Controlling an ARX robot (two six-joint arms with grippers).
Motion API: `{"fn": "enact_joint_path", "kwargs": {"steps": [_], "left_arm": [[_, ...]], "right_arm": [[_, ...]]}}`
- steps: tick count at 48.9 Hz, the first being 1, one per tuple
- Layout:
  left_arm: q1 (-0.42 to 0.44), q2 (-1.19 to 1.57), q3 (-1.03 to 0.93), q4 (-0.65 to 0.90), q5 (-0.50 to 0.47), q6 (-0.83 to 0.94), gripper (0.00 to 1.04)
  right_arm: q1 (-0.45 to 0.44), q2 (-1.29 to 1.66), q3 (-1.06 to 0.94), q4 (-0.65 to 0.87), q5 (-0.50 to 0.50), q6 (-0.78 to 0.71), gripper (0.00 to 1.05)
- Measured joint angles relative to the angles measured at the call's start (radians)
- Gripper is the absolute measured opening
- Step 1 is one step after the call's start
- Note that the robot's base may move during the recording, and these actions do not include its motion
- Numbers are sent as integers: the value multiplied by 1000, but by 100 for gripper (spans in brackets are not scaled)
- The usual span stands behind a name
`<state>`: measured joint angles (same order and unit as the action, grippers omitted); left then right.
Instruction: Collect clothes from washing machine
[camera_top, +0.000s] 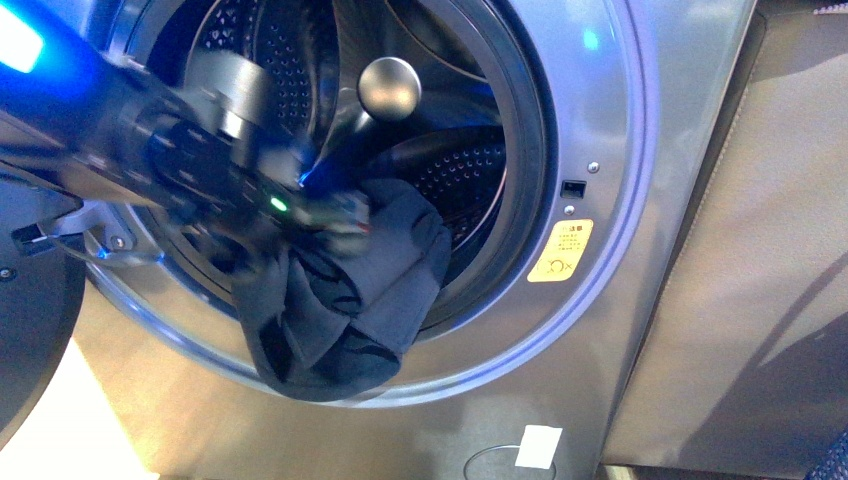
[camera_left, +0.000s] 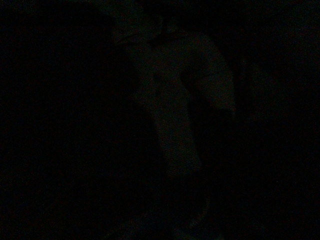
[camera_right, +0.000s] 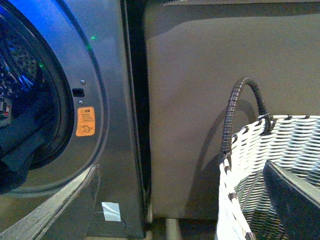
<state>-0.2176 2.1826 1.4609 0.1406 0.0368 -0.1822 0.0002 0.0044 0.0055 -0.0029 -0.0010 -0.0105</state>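
While the clothes (camera_top: 340, 300) hang over the lower lip of the washing machine (camera_top: 600, 340) mouth, the left gripper (camera_top: 335, 215) sits blurred at their upper fold, and whether it grips cannot be determined. Draw outward and upward so the fabric clears the rim, then swing toward the basket (camera_right: 260, 150).
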Motion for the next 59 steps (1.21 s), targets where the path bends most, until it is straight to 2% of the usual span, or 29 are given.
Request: {"fn": "enact_joint_path", "kwargs": {"steps": [10,22,29,43,49,59], "left_arm": [[-24,-8,0,2,92,-121,98],[-56,-31,-1,20,134,-188,98],[-77,-32,-3,21,113,-172,98],[-126,-13,1,-41,18,25,98],[-125,24,23,-104,-20,87,98],[-102,43,39,-124,-19,96,98]], "right_arm": [[0,0,0,0,0,0,97],[0,0,0,0,0,0,97],[0,0,0,0,0,0,97],[0,0,0,0,0,0,97],[0,0,0,0,0,0,97],[0,0,0,0,0,0,97]]}}
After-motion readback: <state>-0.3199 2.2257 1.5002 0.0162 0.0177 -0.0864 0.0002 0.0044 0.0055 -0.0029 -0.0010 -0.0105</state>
